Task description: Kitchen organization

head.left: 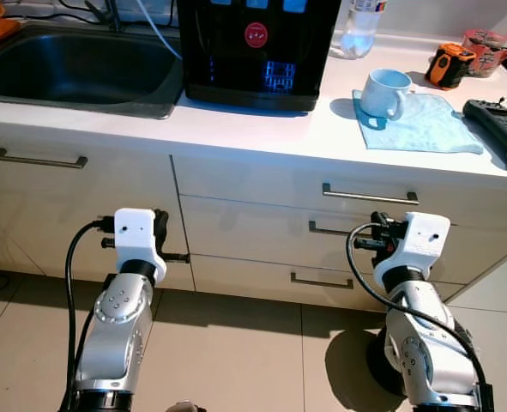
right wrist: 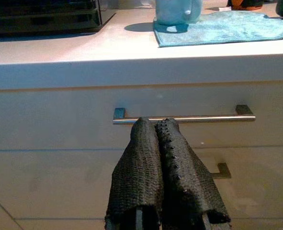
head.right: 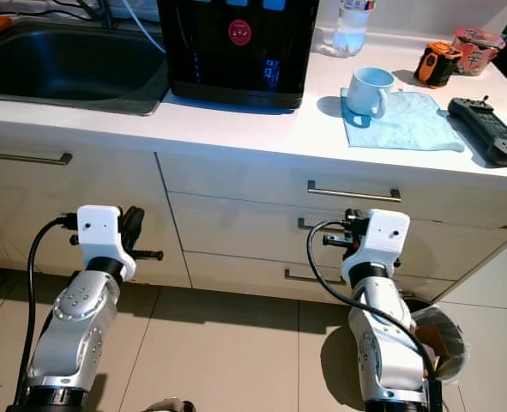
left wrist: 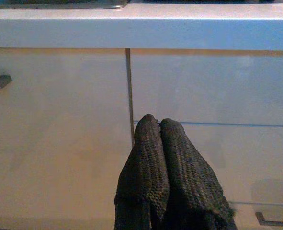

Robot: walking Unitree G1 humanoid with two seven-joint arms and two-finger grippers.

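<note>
Mug (head.left: 384,92) is sitting on the blue cloth (head.left: 425,127) up on the counter (head.left: 262,129), so that's probably what's getting tidied. Starting from the tools: the right gripper (right wrist: 156,125) is pointing at the top drawer handle (right wrist: 184,118), fingers pressed together and gripping nothing. The left gripper (left wrist: 154,122) is doing the same, closed and empty, facing the cabinet fronts near the seam below the sink (head.left: 73,69). Both arms are hanging low in front of the drawers, well under the countertop. My guess is it's only lining up, nothing started yet. Next it'll need to spread the right fingers and either hook that handle or lift up toward the mug beside the black dispenser (head.left: 253,51).
</note>
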